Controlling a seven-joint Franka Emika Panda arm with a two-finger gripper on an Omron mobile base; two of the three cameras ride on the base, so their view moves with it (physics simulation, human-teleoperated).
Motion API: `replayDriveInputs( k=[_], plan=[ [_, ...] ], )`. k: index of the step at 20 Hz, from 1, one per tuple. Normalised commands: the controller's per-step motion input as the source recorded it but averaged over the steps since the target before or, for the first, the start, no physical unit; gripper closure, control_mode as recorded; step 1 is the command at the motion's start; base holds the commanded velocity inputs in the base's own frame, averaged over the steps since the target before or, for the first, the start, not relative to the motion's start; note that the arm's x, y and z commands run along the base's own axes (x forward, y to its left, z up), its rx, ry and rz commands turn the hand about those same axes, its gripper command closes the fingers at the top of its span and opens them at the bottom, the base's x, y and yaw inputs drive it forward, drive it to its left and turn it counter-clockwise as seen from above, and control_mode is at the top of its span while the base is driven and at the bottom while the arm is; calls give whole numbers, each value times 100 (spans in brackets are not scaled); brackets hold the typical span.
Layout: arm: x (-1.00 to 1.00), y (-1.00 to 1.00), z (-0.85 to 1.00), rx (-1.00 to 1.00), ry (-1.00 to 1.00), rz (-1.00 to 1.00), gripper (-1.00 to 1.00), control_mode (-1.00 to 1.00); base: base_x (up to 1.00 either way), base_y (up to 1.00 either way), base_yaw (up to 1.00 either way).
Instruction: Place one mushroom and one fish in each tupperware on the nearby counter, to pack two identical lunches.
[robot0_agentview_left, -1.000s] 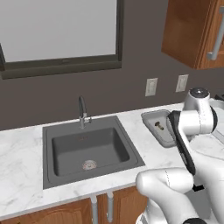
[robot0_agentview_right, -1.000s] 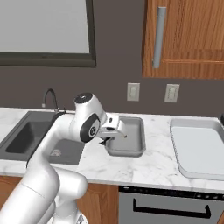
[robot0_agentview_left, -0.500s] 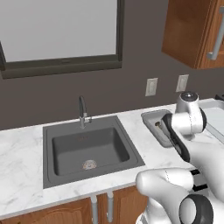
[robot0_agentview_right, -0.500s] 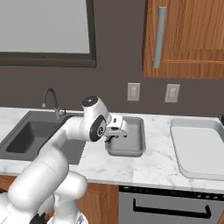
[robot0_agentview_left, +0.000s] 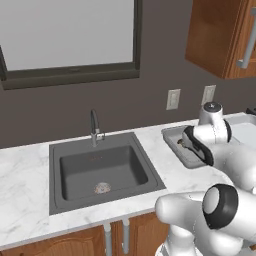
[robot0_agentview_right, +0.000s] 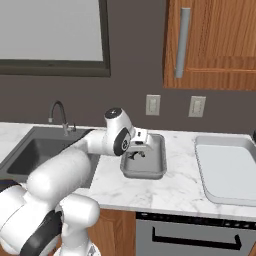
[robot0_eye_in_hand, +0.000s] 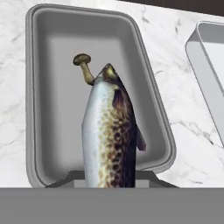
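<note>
My gripper (robot0_agentview_right: 136, 152) is shut on a speckled silver-brown fish (robot0_eye_in_hand: 110, 136), which hangs nose-down over the small darker tupperware (robot0_eye_in_hand: 52, 39). A brown mushroom (robot0_eye_in_hand: 84, 65) lies inside that tub, just beyond the fish's head. My fingertips show on both sides of the fish in the hand view. The same tub (robot0_agentview_right: 156, 166) stands on the white marble counter (robot0_agentview_right: 175, 187), right of the sink. The larger, paler tupperware (robot0_agentview_right: 227, 167) sits further right with nothing showing inside it. From the left base view, my gripper (robot0_agentview_left: 186, 145) is over the small tub (robot0_agentview_left: 174, 141).
A dark grey sink (robot0_agentview_left: 102, 170) with a faucet (robot0_agentview_left: 94, 127) lies to the left of the tubs. Wall outlets (robot0_agentview_right: 153, 105) and a wooden cabinet (robot0_agentview_right: 215, 45) sit behind and above. An oven front (robot0_agentview_right: 195, 235) is below the counter.
The arm has stretched further forward, and my hand has carried the fish slightly right and lower over the small tub. The grip is unchanged.
</note>
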Motion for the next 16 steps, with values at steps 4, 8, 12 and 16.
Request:
replayDriveInputs(
  k=[4,8,12,16],
  plan=[
    [29,-11,-29,0,0,0,100,-100,0,0,0],
    [25,-23,-34,0,0,0,100,-100,0,0,0],
    [28,-30,-31,0,0,0,100,-100,0,0,0],
    [41,-16,-24,0,0,0,100,-100,0,0,0]
  ],
)
